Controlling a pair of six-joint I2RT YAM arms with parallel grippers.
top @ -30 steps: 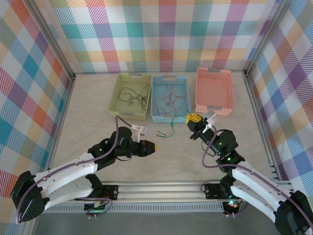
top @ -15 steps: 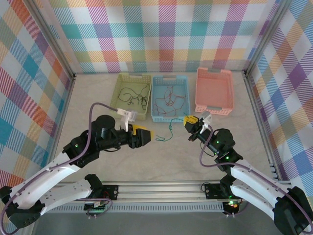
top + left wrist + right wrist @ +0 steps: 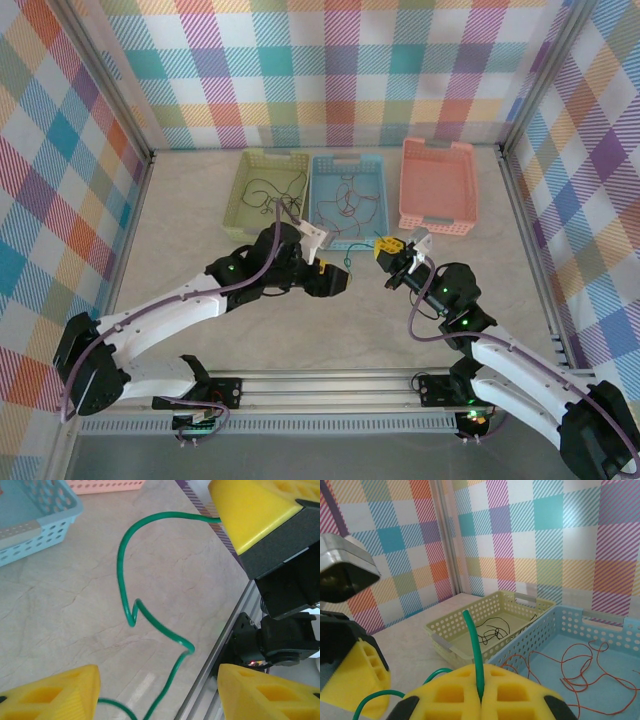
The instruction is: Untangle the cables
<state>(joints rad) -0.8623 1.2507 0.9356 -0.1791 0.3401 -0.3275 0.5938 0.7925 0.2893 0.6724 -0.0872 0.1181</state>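
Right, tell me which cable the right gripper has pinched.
The green cable, clamped in the shut right gripper; the black cable lies in the green basket, the orange-red cables in the blue basket.

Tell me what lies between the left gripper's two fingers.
In the left wrist view, the green cable crosses the gap between the left gripper's open fingers, over bare table; the right gripper pinches its other end.

Green cable (image 3: 119,570) looks glossy, stone-patterned table (image 3: 75,595) matt, blue basket (image 3: 50,527) plastic.
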